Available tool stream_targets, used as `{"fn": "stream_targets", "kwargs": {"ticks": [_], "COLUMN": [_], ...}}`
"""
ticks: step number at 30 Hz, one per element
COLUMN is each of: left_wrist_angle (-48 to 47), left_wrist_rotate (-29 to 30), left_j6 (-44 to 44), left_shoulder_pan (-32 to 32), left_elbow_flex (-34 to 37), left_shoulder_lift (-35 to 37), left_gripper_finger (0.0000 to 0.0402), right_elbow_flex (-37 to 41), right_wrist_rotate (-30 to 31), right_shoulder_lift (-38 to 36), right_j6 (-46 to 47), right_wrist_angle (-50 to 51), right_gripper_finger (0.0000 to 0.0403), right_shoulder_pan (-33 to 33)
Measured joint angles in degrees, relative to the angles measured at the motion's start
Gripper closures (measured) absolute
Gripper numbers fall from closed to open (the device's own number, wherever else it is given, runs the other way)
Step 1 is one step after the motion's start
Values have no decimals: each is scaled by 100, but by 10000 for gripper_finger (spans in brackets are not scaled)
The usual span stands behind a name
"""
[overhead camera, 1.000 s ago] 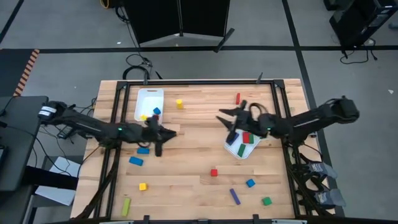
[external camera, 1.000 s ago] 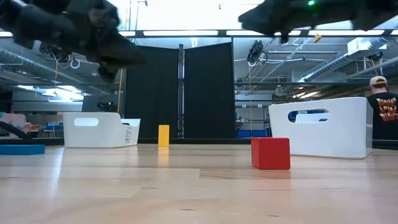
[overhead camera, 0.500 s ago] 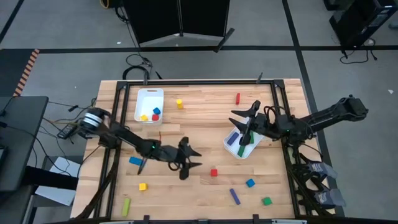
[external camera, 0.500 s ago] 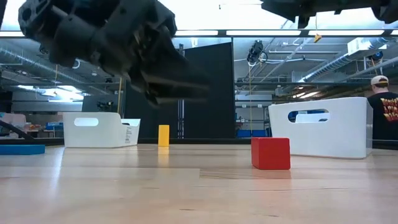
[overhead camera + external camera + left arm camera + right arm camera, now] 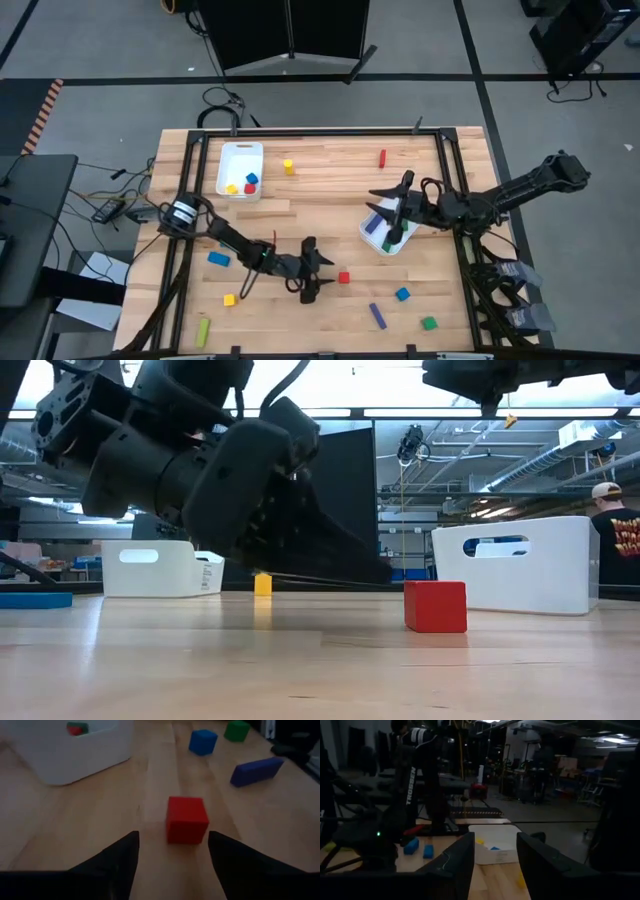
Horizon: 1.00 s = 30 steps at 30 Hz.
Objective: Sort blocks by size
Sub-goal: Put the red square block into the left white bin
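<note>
Blocks lie scattered over the wooden table (image 5: 320,215), some loose and some in two white bins. The table is pale planks in a dark frame, on a grey floor crossed by dark lines. The low view looks into a workshop hall with ceiling strip lights and a black partition. A person (image 5: 618,535) there is cut off by the picture's right edge.

The left arm (image 5: 190,470) fills much of the low view and hides only the top of a yellow block (image 5: 262,586) behind it. The right arm reaches in from the table's right side. Its right gripper (image 5: 493,840) hangs over the right bin (image 5: 372,238) and covers most of what lies inside. Only green, blue and red pieces can be made out there. Its jaws stand apart with nothing between them.

The left bin (image 5: 240,150), near the far left corner, holds a few small cubes: yellow, blue and red.

The left gripper (image 5: 172,837) is low over the table near its front middle. Its jaws are released, and the red cube (image 5: 186,818) sits on the wood just ahead of them, untouched.

Near that cube, towards the front right, lie a purple bar (image 5: 378,316), a blue cube (image 5: 402,294) and a green cube (image 5: 429,323). A blue bar (image 5: 30,600) is cut off by the low view's left edge.
</note>
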<state>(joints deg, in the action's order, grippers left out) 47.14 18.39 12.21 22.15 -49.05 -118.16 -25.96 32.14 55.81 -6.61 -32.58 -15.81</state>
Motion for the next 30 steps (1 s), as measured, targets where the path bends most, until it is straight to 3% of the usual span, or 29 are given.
{"fn": "stream_targets", "kwargs": {"ticks": [6, 11, 16, 20, 30], "left_wrist_angle": [-272, -110, -1556, -2081, -1442], "left_wrist_rotate": [39, 498, 639, 706, 426], "left_j6": [-49, -924, -1200, -1090, -515], "left_shoulder_pan": [2, -133, -422, -528, -1067], "left_elbow_flex": [-100, -94, -90, -73, -276], "left_shoulder_lift": [248, 1771, 2979, 2943, 2571], "left_gripper_finger": [138, 158, 180, 182, 183], "right_elbow_flex": [-2, -2, -2, -1, -2], "right_wrist_rotate": [-2, -2, -2, -2, -9], "right_shoulder_lift": [-5, -9, -9, -7, -6], "right_j6": [0, -51, -46, 6, 104], "right_wrist_angle": [-40, -79, -126, -101, -482], "right_gripper_finger": [245, 244, 244, 244, 244], "right_shoulder_pan": [-148, -210, -208, -208, -191]}}
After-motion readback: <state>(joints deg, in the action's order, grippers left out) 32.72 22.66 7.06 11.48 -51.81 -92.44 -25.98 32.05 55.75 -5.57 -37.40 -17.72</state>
